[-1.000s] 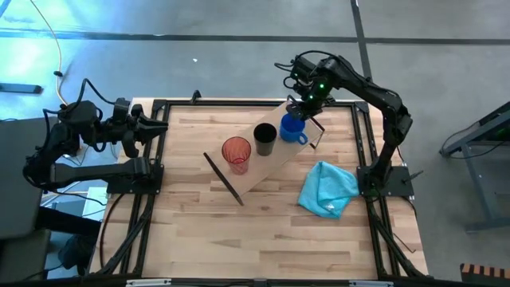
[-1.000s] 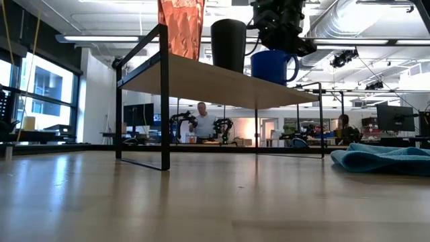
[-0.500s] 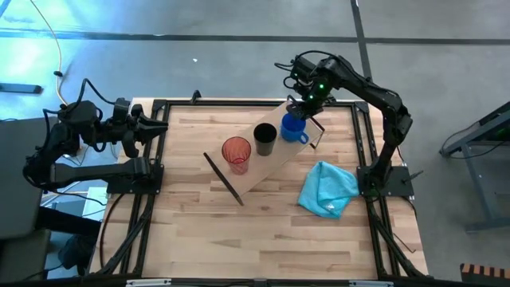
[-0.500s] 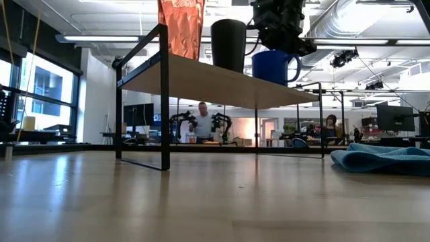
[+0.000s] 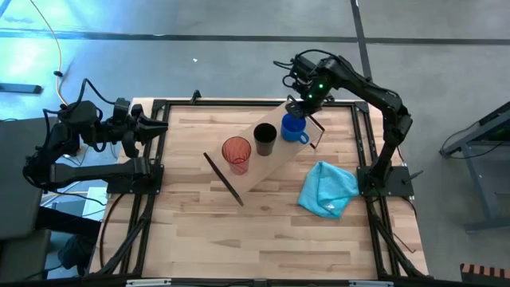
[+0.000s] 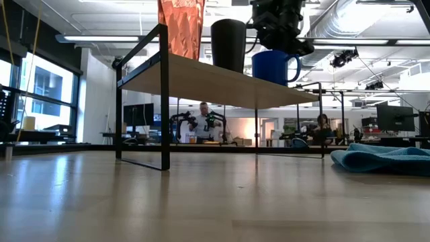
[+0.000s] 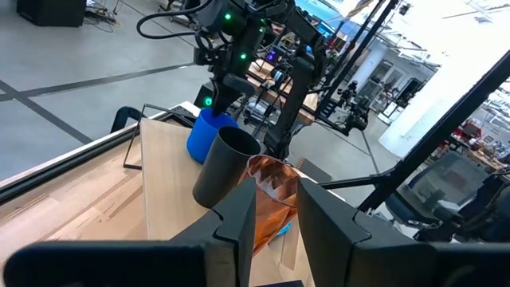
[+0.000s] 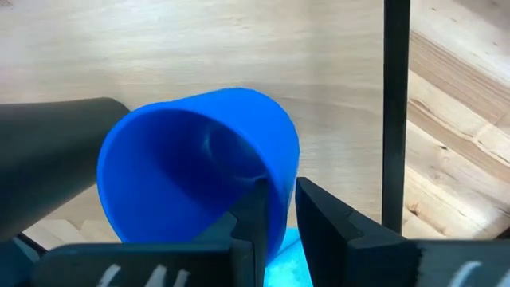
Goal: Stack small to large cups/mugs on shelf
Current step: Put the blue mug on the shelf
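Observation:
The shelf (image 5: 263, 169) stands slantwise on the table on black brackets (image 6: 161, 94). Three vessels stand in a row on its board: the orange-red tumbler (image 5: 236, 153), the black cup (image 5: 265, 139) and the blue mug (image 5: 292, 129), whose handle (image 6: 295, 67) points toward the table's right. My right gripper (image 5: 302, 104) is directly above the mug, shut on it. My left gripper (image 5: 153, 126) waits at the table's left edge, open and holding nothing. In the left wrist view it faces the black cup (image 7: 223, 167) and the tumbler (image 7: 275, 187). My right gripper (image 8: 280, 215) has the blue mug's wall at the rim (image 8: 280, 195) between its fingers. One finger (image 8: 251, 211) is inside the mug and the other is outside. It comes from above, pointing down. The mug stands upright with its base on the shelf board (image 6: 222, 79).
A light blue cloth (image 5: 327, 189) lies crumpled on the table's right side, near the shelf's right end. Black rails (image 5: 163, 108) frame the tabletop. Bare wood lies toward the near edge. People show in the room beyond the table (image 6: 201, 124).

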Action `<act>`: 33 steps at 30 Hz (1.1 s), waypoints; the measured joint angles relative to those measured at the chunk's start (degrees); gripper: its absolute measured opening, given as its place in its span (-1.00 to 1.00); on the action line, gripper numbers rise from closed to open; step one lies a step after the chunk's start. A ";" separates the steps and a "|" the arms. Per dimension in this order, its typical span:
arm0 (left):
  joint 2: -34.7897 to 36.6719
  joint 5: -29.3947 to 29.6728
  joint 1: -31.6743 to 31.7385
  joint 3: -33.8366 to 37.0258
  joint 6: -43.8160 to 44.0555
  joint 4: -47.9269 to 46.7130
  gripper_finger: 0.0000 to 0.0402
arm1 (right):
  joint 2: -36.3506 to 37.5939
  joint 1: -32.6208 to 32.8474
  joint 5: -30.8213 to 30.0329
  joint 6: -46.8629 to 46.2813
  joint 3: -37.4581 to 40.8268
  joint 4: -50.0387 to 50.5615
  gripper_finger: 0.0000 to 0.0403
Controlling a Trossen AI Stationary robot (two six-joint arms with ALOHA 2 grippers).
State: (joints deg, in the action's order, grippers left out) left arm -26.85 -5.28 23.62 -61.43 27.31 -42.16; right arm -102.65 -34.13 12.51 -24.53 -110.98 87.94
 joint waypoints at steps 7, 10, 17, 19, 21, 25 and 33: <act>0.00 0.00 0.00 0.00 0.00 -0.01 -0.59 | 0.00 0.00 0.02 -0.35 -0.02 -1.86 -0.71; 0.00 0.00 0.00 0.00 0.00 -0.01 -0.59 | 0.00 -0.01 0.02 -0.27 -0.01 -1.95 -0.71; 0.00 0.00 0.00 0.02 0.00 -0.01 -0.59 | 0.00 0.00 0.02 -0.24 -0.02 -3.49 -0.72; 0.00 0.00 0.00 0.00 0.00 -0.01 -0.59 | 0.00 -0.01 0.02 -0.24 -0.02 -3.98 -0.75; 0.00 0.00 0.00 0.00 0.01 -0.01 -0.59 | 0.00 0.00 0.02 -0.24 -0.02 -4.28 -0.78; 0.00 -0.07 0.00 0.02 0.00 -0.01 -0.59 | 0.00 -0.01 0.02 -0.24 -0.02 -4.50 -0.83; 0.00 -0.25 0.00 0.01 0.02 -0.34 -0.59 | 0.00 -0.01 0.04 0.58 0.00 -3.45 -0.84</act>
State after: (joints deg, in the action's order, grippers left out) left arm -26.85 -5.53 23.62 -61.42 27.33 -42.50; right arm -102.65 -34.14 12.56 -23.95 -110.98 84.49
